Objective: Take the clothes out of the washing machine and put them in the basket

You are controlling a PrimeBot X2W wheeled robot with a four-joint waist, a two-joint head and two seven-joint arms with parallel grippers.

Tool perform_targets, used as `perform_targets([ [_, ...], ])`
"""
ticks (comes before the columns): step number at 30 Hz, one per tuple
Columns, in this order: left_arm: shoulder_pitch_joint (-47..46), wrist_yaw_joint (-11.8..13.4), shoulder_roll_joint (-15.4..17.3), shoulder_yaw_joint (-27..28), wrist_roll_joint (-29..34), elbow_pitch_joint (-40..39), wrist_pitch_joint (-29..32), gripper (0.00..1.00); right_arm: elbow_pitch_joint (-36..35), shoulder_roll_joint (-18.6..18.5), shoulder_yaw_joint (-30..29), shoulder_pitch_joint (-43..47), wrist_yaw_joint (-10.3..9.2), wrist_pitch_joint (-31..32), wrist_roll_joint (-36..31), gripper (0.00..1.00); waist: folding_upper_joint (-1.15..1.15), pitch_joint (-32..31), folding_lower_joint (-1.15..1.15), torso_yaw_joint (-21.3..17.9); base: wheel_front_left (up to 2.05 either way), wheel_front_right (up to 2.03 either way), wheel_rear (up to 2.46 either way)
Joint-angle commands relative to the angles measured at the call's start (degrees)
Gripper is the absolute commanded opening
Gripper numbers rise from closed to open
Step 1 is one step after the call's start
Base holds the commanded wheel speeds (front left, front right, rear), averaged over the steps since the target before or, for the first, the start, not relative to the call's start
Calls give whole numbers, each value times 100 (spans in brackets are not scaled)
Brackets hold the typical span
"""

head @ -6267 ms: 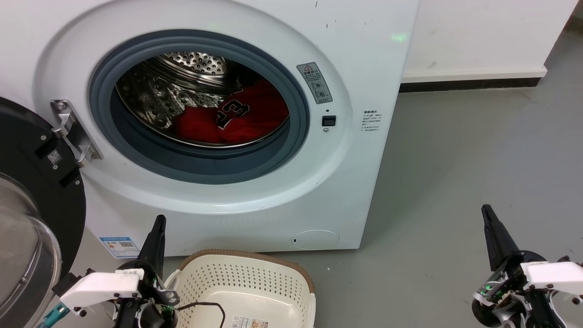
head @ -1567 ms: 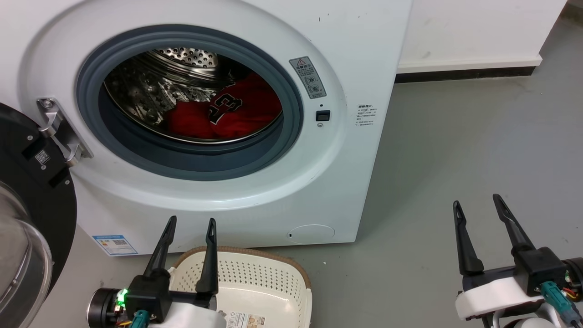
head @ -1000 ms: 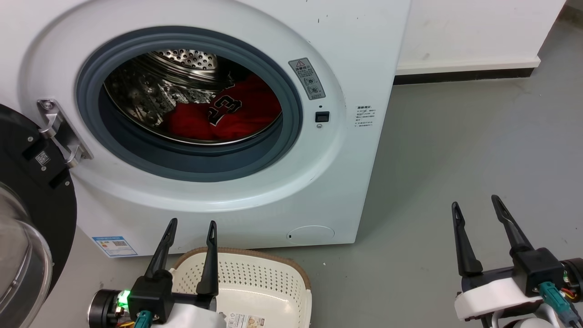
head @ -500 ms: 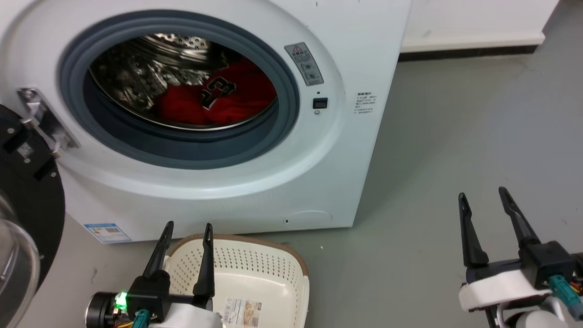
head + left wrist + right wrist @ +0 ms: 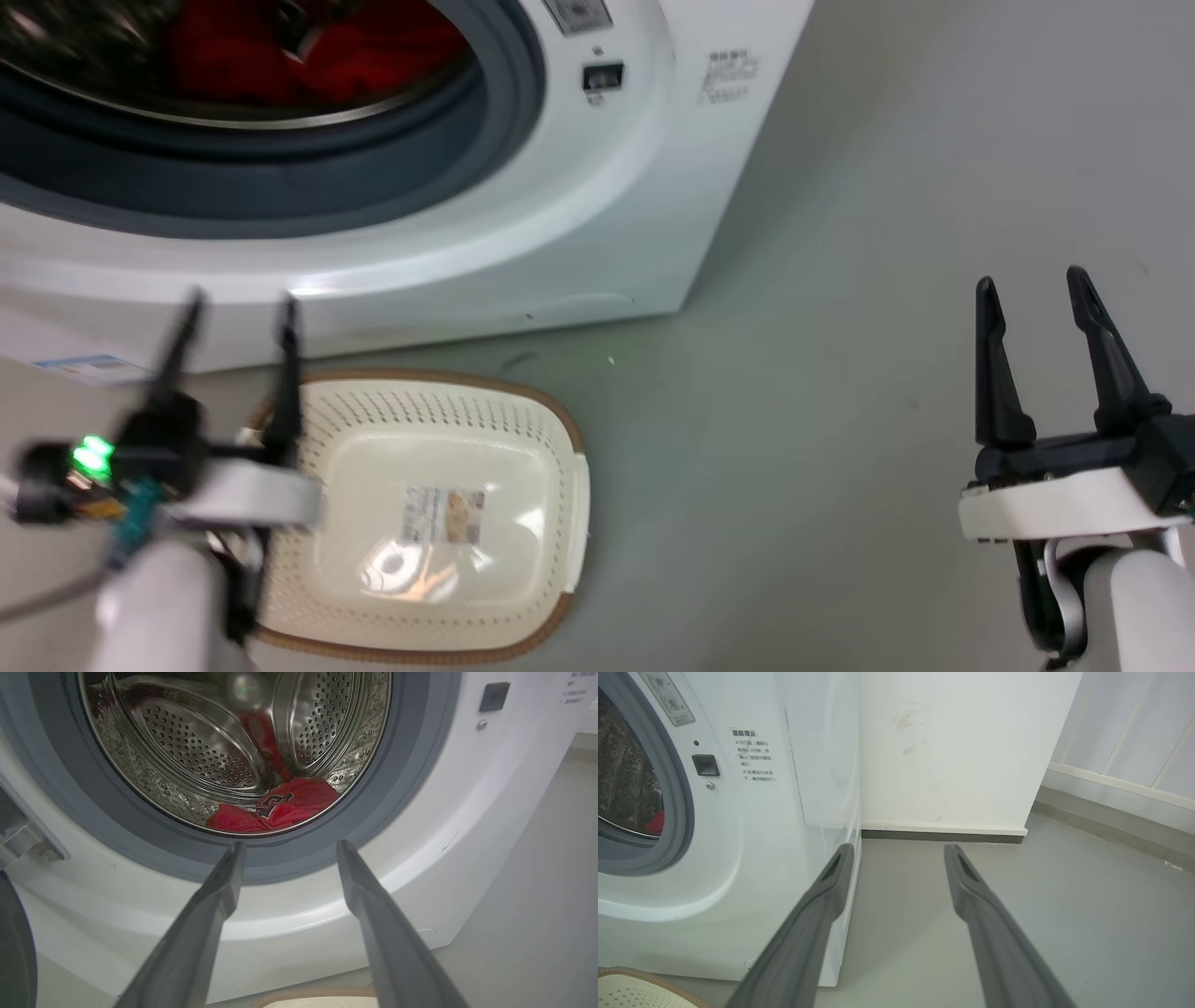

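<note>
Right, one washing machine (image 5: pixel 560 215), red clothes (image 5: pixel 280 807) low in its drum (image 5: pixel 196 751), piece count unclear; one basket (image 5: pixel 439 377) on the floor (image 5: pixel 840 420). Left end effector (image 5: pixel 241 301) by basket's left rim, right end effector (image 5: pixel 1032 280) over floor, both pointing forward, fingers apart

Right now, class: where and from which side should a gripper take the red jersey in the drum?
Probably the bunched fold of the jersey beside its numerals, coming straight through the washing machine's front opening with the open left gripper aimed there; it lies crumpled low in the drum.

A Chinese notice (image 5: pixel 754 756) on the washing machine (image 5: pixel 817 788) seems headed 温馨提示; smaller lines unreadable.
</note>
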Motion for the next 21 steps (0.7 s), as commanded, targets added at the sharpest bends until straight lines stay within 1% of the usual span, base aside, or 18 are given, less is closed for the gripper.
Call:
perform_targets([
  [1, -409, -35, 219, 168, -52, 75, -13, 100, -54, 11, 37, -168, -5, -12, 61, 100, 0, 732, -1, -388, 0, 0, 0],
  [2, -602, -55, 330, 249, -87, 151, -14, 100, -77, 13, 71, -200, -5, -12, 66, 100, 0, 851, -1, -435, 0, 0, 0],
  [5, -1331, -147, 804, 419, -65, 541, -2, 100, -130, 14, 140, -263, -5, -13, 105, 100, 0, 1175, -1, -545, 0, 0, 0],
  [7, -1934, -227, 1110, 408, -71, 831, 272, 100, -144, 15, 160, -299, -4, -12, 132, 100, 0, 1375, -1, -601, 0, 0, 0],
  [8, -2888, -337, 1550, 245, -105, 1231, 965, 100, -145, 14, 157, -426, -4, -12, 179, 100, 0, 1670, -1, -661, 0, 0, 0],
  [9, -3216, -371, 1717, 151, -79, 1341, 1261, 100, -164, 15, 171, -451, -4, -12, 200, 100, 0, 1779, -1, -688, 0, 0, 0],
  [13, -4448, -418, 2215, -269, -176, 1776, 2399, 100, -203, 13, 255, -553, -5, -12, 286, 100, 0, 2108, -1, -795, 0, 0, 0],
  [16, -5343, -429, 2571, -719, -495, 2135, 3175, 100, -251, 12, 352, -627, -5, -13, 370, 100, 0, 2362, -1, -895, 0, 0, 0],
  [17, -6158, -431, 2984, -1268, -765, 2372, 3906, 100, -276, 15, 437, -689, -5, -12, 446, 100, 0, 2583, -1, -998, 0, 0, 0],
  [21, -6993, -433, 3373, -1891, -1196, 2680, 4872, 100, -288, 15, 582, -712, -5, -13, 549, 100, 0, 2796, -1, -1147, 0, 0, 0],
])
